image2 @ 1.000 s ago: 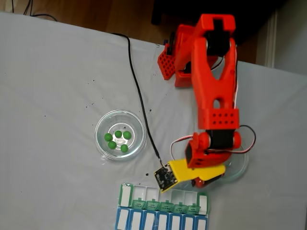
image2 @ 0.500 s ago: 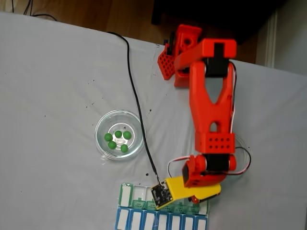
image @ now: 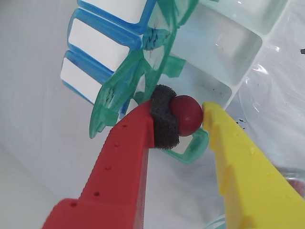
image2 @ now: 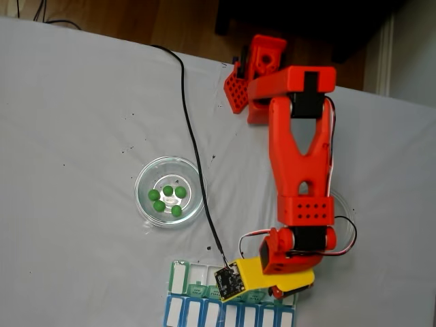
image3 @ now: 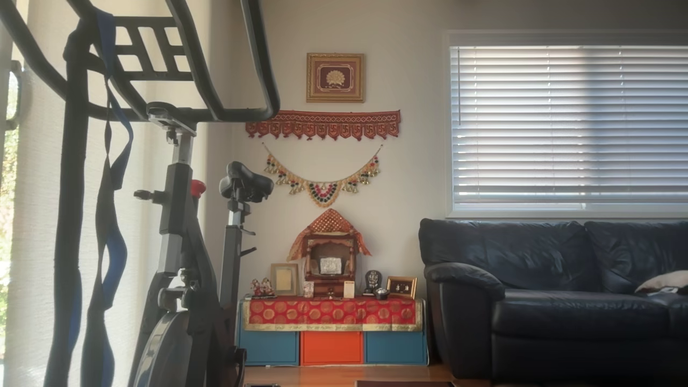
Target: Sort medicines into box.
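Red pill ball is being clamped between the gripper fingers (foam-padded) over the green-lidded organiser for dropping.

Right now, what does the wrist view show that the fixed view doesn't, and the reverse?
Wrist view: a dark red ball pinched between the red and yellow fingers, against a grey foam pad, above the open green lids.

Fixed view: the glass dish holding five green balls, the red arm and the black cable.

Both: the green-lidded organiser and the blue-and-white organiser beside it.
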Motion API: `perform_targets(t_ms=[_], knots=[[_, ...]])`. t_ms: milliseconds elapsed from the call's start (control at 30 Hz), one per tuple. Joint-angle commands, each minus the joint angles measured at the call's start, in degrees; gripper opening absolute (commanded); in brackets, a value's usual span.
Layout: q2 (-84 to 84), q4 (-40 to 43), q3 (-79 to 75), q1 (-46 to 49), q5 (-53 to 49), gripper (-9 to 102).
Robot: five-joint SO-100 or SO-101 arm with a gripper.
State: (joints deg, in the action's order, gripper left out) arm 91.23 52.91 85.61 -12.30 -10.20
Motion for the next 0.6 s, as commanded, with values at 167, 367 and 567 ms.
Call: perform_targets(t_ms=[167, 367, 567], knots=[[0.44, 0.00, -7.47, -0.44, 0.88, 9], [-3.69, 5.19, -12.39, -1.23, -0.18, 16], [-4.31, 8.61, -15.29, -0.79, 0.00, 24]])
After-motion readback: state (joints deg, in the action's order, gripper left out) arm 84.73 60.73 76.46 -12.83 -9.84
